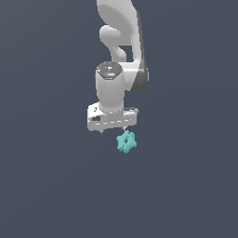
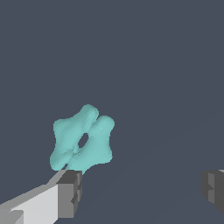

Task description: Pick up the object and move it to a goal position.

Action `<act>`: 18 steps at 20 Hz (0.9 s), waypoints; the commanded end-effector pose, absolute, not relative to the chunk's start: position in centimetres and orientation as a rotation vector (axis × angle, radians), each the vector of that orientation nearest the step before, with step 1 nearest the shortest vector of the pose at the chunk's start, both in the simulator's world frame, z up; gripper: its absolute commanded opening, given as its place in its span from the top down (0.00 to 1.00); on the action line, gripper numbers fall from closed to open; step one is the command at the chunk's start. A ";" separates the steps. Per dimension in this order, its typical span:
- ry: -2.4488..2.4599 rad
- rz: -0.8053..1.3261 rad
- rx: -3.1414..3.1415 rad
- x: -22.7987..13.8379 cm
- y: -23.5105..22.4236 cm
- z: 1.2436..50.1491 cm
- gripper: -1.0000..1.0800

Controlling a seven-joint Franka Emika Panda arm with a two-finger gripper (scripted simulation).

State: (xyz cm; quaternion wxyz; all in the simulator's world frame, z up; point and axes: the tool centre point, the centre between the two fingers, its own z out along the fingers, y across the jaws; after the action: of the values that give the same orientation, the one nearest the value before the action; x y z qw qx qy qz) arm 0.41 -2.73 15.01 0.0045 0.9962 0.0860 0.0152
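Wrist view: found gripper [image 2: 142, 192] fingers [image 2: 70, 194] spread wide and empty, teal object [image 2: 83, 139] just beyond one fingertip, outside the gap, needing sideways shift.

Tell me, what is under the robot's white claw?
Just below the claw sits a small teal star-shaped piece, near one finger. The fingers are spread wide and hold nothing. Around the piece is only plain dark grey. Its underside is hidden.

White rounded arm [image 1: 122, 42], dark joint bands; end effector [image 2: 140, 192] grey pads.
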 end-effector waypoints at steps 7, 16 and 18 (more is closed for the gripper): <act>0.611 0.079 3.080 -0.1 -2.6 12.2 0.00; 0.977 0.125 2.993 -0.9 -2.3 9.5 0.00; 1.056 0.137 2.968 -1.0 -2.2 8.9 0.00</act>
State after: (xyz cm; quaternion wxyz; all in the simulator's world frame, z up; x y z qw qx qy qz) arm -0.91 -2.27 9.32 -0.0051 0.9481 0.3155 0.0403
